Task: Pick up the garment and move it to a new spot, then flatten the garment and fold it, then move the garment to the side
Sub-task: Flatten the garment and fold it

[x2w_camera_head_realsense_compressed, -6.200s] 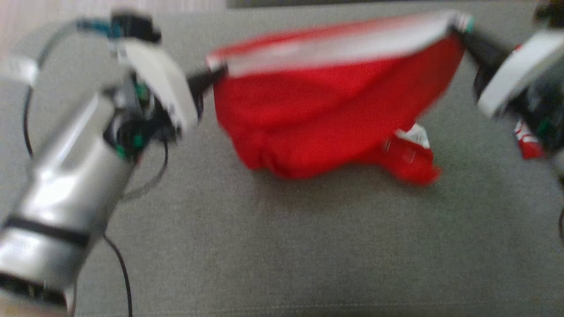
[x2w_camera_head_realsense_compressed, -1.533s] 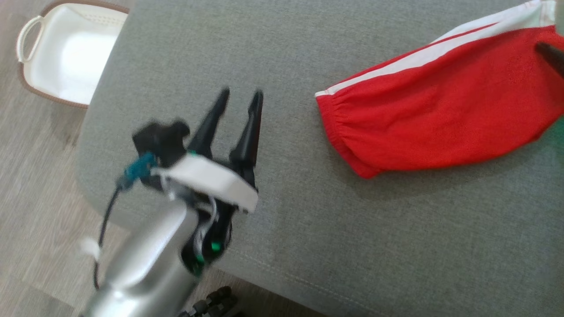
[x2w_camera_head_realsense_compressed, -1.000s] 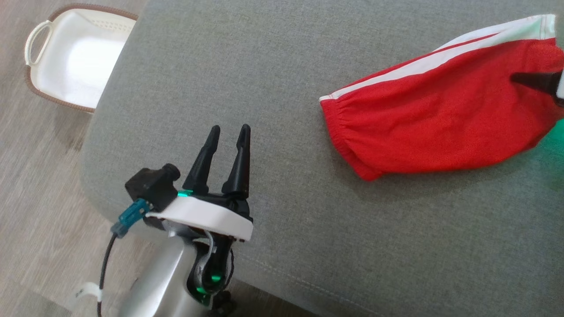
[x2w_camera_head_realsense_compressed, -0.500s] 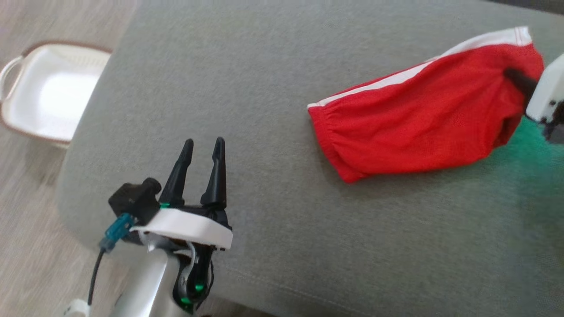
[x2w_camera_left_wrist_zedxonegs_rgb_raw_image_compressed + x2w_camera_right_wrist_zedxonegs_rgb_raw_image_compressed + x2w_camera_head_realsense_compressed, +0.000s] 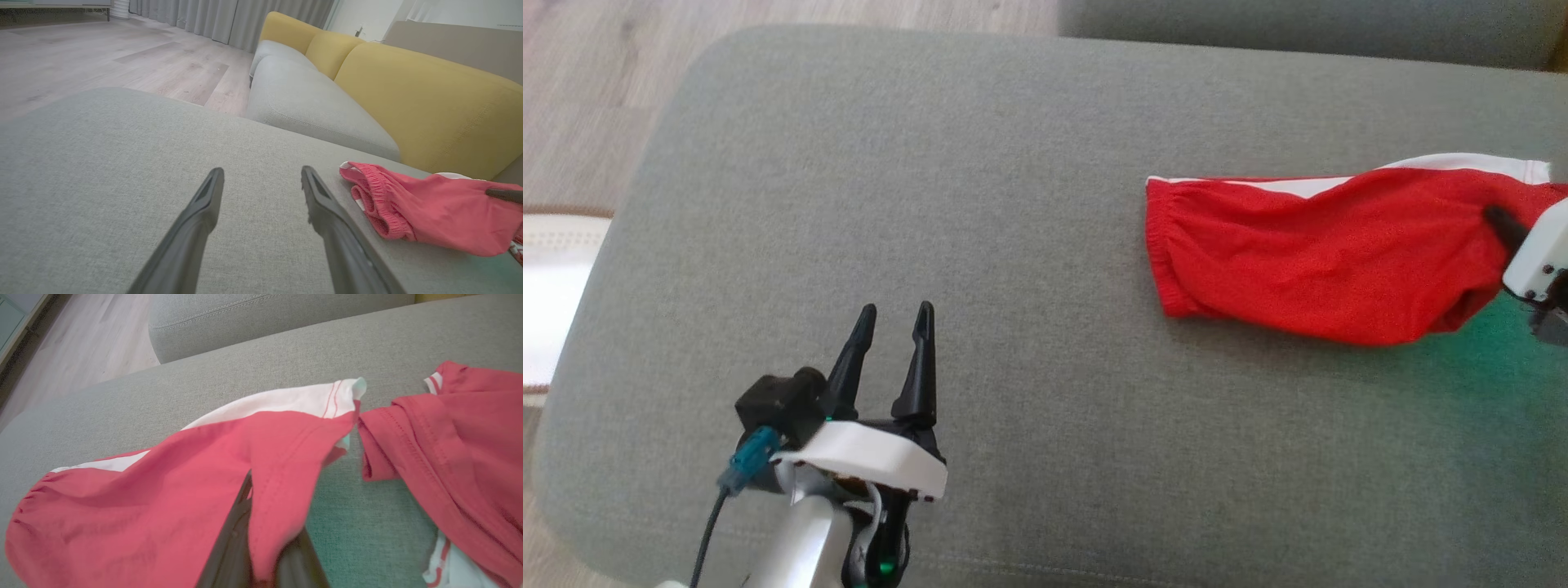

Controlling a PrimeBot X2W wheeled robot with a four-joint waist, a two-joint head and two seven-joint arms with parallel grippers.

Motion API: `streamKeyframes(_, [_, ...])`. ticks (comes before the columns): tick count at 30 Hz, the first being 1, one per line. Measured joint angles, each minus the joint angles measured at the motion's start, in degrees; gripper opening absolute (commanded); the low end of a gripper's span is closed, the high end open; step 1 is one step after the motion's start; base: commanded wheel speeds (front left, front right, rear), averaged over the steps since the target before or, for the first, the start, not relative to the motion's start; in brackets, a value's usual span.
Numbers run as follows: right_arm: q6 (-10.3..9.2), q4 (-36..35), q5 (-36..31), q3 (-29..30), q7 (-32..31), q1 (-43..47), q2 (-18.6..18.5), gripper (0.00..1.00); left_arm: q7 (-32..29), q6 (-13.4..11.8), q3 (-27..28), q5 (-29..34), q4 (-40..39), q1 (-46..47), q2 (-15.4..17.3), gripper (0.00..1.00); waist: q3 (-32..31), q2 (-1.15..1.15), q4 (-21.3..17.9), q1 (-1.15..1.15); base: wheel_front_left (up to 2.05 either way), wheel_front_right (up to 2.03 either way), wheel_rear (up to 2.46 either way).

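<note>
On the grey cushion [image 5: 1013,204] the red garment [image 5: 1307,261] lies at the right side, white stripe along its far edge, gathered end toward my left gripper [image 5: 894,314] and well apart from it. That gripper hangs over bare cushion, fingers apart, nothing between them. My right gripper [image 5: 265,543] is clamped on a fold at the garment's other end; cloth hides one of the tips, and the head view cuts off its body. More red cloth [image 5: 449,457] lies just beside it. Same piece or not, can't tell.
</note>
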State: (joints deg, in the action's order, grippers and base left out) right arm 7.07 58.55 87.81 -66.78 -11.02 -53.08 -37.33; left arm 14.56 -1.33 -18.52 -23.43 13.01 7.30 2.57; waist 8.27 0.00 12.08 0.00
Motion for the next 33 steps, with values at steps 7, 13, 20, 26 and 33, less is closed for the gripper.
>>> streamKeyframes(7, [0.0,0.76,-3.1,-1.81,1.4,-0.26,1.9,0.0,0.0,-0.11,-0.08,2.79,0.33,-0.12,0.0,1.0,-1.8,0.0,-0.37,0.0,0.0,0.0,0.0])
streamKeyframes(13, [0.0,-0.85,-6.69,-3.81,1.92,-0.88,6.68,0.0,-0.01,-0.16,-1.04,2.49,0.66,-0.58,0.03,1.0,-2.99,0.0,0.81,0.0,0.0,0.0,0.0])
streamKeyframes(20, [0.0,-0.92,-11.43,-5.48,-0.71,-4.05,13.5,0.0,-0.01,-0.19,-1.93,1.48,1.77,-1.52,0.09,1.0,-3.78,0.0,3.81,0.0,0.0,0.0,0.0])
streamKeyframes(26, [0.0,1.97,-15.15,-6.36,-5.13,-5.05,15.94,0.0,-0.01,-0.48,-3.44,0.44,1.96,-1.38,0.13,1.0,-2.91,0.0,7.42,0.0,0.0,0.0,0.0])
streamKeyframes(33, [0.0,2.11,-16.29,-6.55,-7.65,-5.08,18.42,1.0,-0.01,-1.23,-3.58,-0.76,2.03,-1.3,0.13,1.0,-2.01,0.0,8.61,0.0,0.0,0.0,0.0])
